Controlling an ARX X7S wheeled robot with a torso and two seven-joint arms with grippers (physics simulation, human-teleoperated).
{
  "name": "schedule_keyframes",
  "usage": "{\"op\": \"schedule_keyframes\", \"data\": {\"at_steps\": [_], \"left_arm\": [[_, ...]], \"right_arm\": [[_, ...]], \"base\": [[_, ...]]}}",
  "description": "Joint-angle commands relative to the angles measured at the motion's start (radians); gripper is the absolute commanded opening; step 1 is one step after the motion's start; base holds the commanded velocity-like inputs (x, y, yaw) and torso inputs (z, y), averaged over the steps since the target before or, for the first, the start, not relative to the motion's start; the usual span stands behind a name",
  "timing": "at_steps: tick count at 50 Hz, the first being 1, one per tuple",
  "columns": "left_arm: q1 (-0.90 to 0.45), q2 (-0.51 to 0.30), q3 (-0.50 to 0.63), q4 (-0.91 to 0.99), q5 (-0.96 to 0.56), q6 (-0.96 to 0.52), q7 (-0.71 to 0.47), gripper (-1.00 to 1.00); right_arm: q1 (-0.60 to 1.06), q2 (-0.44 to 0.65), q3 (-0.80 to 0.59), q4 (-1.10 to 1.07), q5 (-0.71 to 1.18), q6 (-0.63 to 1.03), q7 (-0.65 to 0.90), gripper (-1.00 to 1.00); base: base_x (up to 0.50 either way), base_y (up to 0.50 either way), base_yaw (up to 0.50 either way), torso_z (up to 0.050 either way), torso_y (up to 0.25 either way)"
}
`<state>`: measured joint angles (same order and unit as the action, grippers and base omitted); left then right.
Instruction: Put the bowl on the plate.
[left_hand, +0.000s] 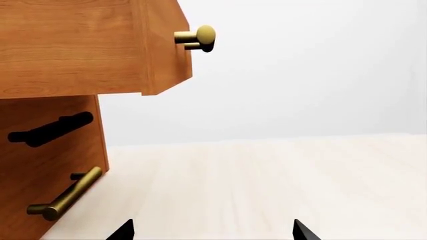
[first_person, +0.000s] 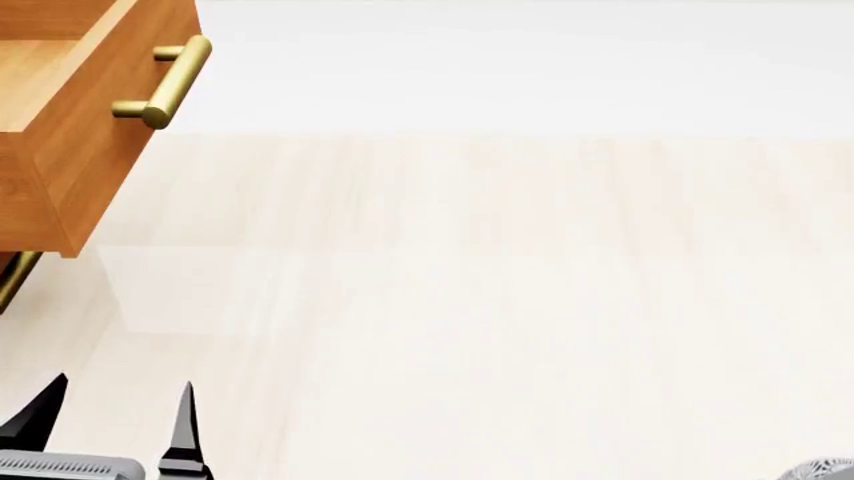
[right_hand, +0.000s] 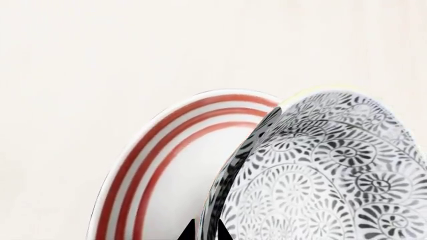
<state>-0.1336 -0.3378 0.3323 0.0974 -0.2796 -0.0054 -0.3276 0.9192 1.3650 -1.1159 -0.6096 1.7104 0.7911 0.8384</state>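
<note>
Pale wood tabletop (right_hand: 100, 60) | floral bowl (right_hand: 327, 175) overlapping red-ringed plate (right_hand: 167, 165) | right pincer (right_hand: 203, 232) seemingly pinching bowl rim | left pincer (first_person: 114, 420) apart

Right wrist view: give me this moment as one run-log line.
right gripper: shut on bowl rim | bowl: above plate | left gripper: open, idle beside drawer

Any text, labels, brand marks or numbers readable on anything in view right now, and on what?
None: no words, labels, brands or numbers appear in any view.
The bowl carries only a grey-and-white floral pattern.
The plate carries only red rings.
The wooden drawer and its brass handle are unmarked.
</note>
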Motion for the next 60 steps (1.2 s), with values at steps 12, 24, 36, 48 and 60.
{"op": "schedule_keyframes", "data": {"at_steps": [12, 24, 36, 48, 60], "left_arm": [[-0.001, -0.002, 0.008, -0.001, 0.000, 0.004, -0.004, 1.00], [-0.001, -0.004, 0.009, -0.006, -0.002, 0.010, -0.005, 1.00], [-0.003, -0.006, 0.012, -0.002, -0.006, 0.008, -0.005, 1.00], [0.000, -0.011, 0.015, 0.012, -0.007, 0.000, -0.012, 1.00], [-0.004, -0.010, 0.019, 0.006, -0.007, 0.005, -0.012, 1.00]], "right_arm": [[-0.043, -0.012, -0.018, 0.021, -0.077, -0.070, -0.044, -1.00], [-0.064, -0.025, -0.027, 0.038, -0.102, -0.091, -0.067, -1.00], [-0.100, -0.016, -0.037, 0.044, -0.122, -0.142, -0.081, -1.00], [-0.121, -0.030, -0.044, 0.069, -0.144, -0.168, -0.102, -1.00], [-0.134, 0.016, -0.036, 0.032, -0.126, -0.213, -0.090, 1.00]], "base": [[0.00, 0.00, 0.00, 0.000, 0.000], [0.00, 0.00, 0.00, 0.000, 0.001], [0.00, 0.00, 0.00, 0.000, 0.000], [0.00, 0.00, 0.00, 0.000, 0.000], [0.00, 0.00, 0.00, 0.000, 0.000]]}}
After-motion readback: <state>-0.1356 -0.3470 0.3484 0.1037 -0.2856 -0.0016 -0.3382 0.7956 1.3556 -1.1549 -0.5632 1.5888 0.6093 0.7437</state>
